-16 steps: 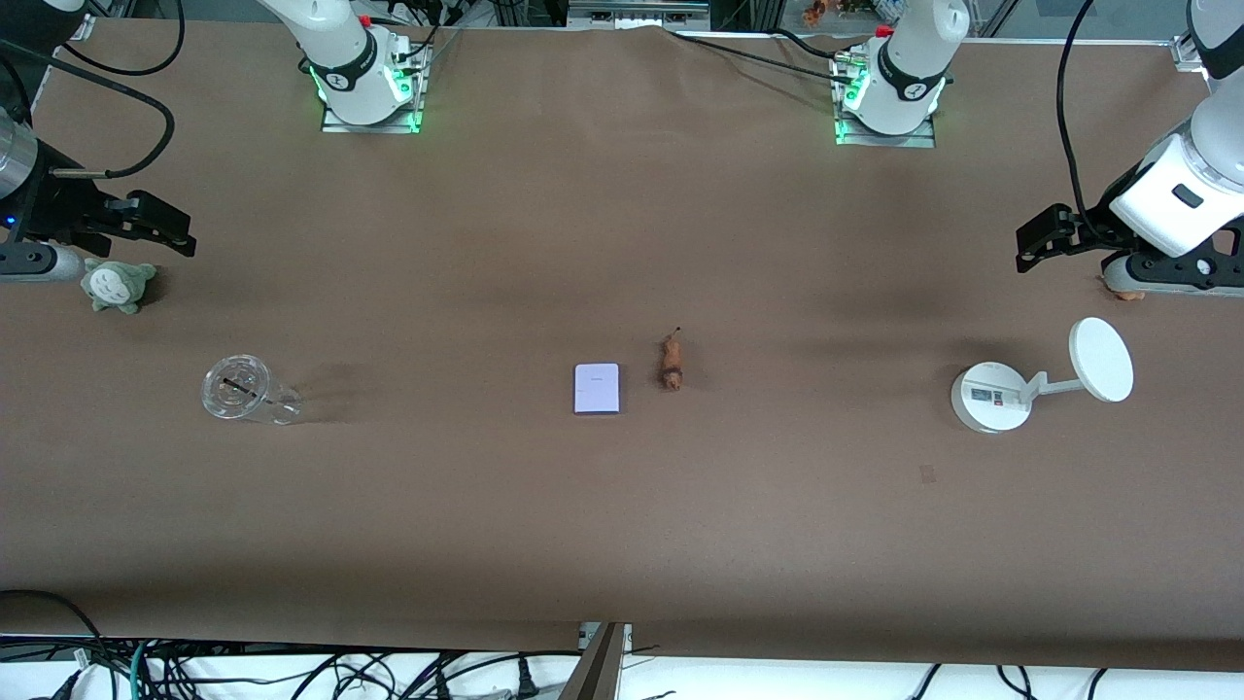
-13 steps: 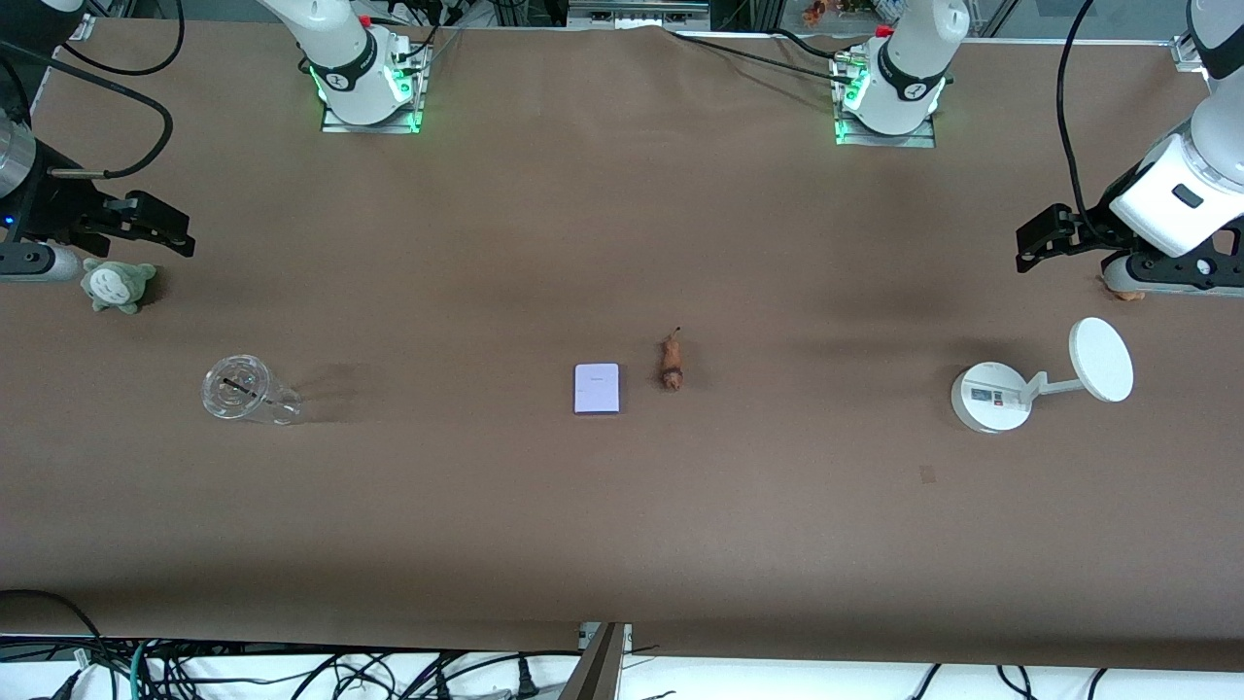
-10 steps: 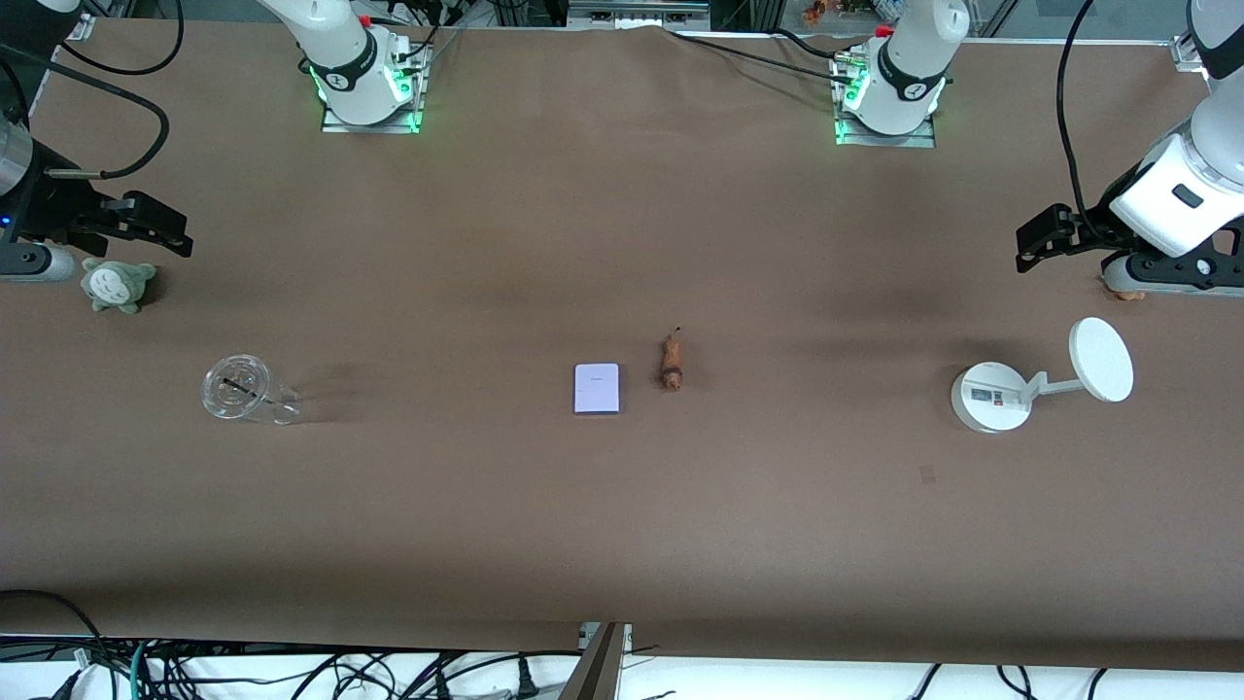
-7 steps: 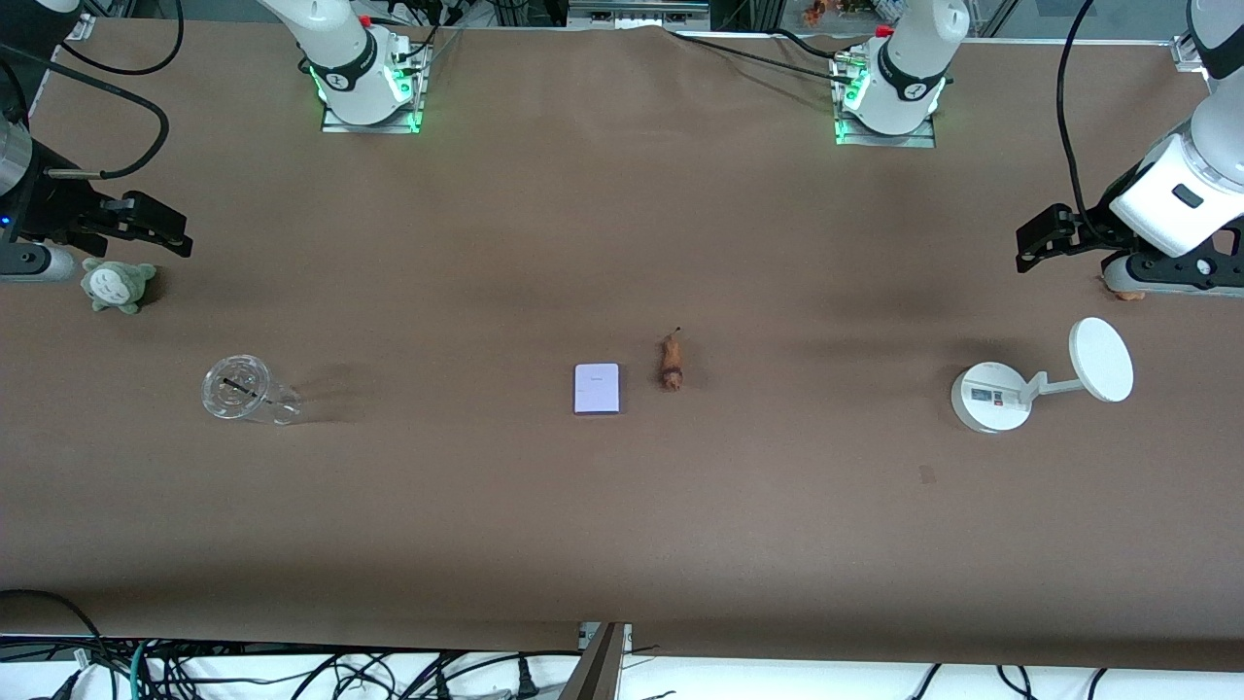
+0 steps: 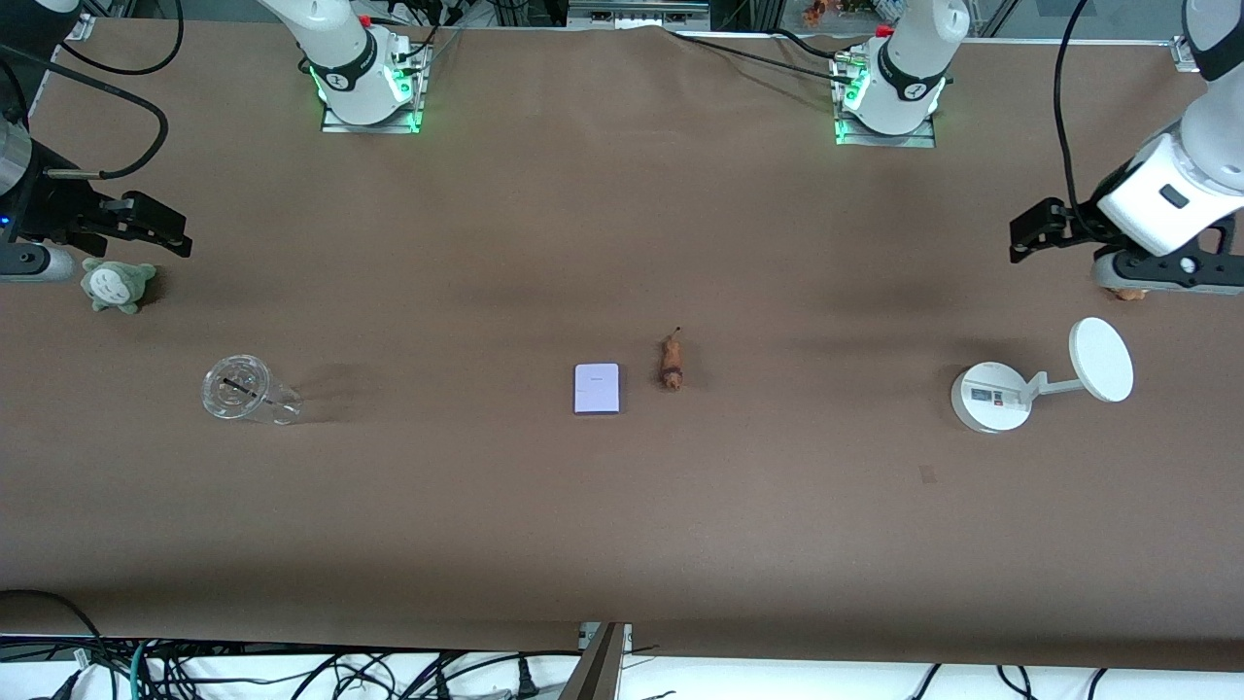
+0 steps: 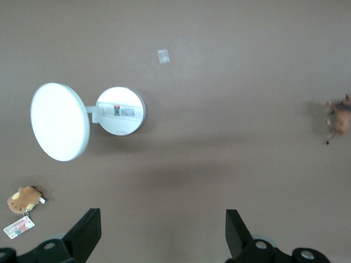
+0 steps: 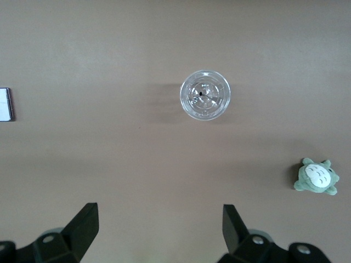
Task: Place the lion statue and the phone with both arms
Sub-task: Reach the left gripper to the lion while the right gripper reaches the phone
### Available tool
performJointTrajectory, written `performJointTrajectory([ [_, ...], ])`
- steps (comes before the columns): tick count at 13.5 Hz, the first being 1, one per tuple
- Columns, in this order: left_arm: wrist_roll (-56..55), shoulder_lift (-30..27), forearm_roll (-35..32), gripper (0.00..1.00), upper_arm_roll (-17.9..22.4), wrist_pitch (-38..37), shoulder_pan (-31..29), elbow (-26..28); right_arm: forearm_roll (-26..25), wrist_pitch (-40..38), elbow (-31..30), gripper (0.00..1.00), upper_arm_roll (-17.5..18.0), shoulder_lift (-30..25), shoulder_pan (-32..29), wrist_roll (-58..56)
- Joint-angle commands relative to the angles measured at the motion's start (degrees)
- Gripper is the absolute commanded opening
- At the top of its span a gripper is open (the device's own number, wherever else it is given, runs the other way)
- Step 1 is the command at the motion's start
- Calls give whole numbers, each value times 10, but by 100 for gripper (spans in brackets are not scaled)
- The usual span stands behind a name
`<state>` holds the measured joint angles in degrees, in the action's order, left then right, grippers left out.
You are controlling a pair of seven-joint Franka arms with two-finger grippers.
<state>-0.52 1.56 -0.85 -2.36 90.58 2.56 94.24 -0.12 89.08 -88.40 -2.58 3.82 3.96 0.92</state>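
Observation:
The lion statue [image 5: 671, 361], a tiny orange-brown figurine with a thin dark tail tip, lies at the table's middle; it also shows at the edge of the left wrist view [image 6: 341, 115]. The phone [image 5: 597, 389], a flat lavender-white slab, lies beside it toward the right arm's end; its edge shows in the right wrist view [image 7: 5, 104]. My left gripper [image 5: 1022, 231] is open and empty, up over the left arm's end of the table [image 6: 163, 227]. My right gripper [image 5: 167, 233] is open and empty over the right arm's end [image 7: 158, 224].
A white round-based stand [image 5: 1011, 391] [image 6: 88, 113] stands near the left arm's end, a brown plush with a tag [image 6: 23, 199] beside it. A clear cup [image 5: 241, 389] [image 7: 204, 94] and a grey-green plush [image 5: 117, 285] [image 7: 316, 177] sit near the right arm's end.
My left gripper has shifted slightly. My right gripper has stayed still. The lion statue and phone have not moved.

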Motion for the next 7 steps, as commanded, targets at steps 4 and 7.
performJointTrajectory([
  [4,11,37,4,100,-27,-28,19,-4,3,-5,15,100,4,19,-5,0],
  [7,-21,67,22,100,-54,3,35,-3,10,7,14,100,7,54,0,-2],
])
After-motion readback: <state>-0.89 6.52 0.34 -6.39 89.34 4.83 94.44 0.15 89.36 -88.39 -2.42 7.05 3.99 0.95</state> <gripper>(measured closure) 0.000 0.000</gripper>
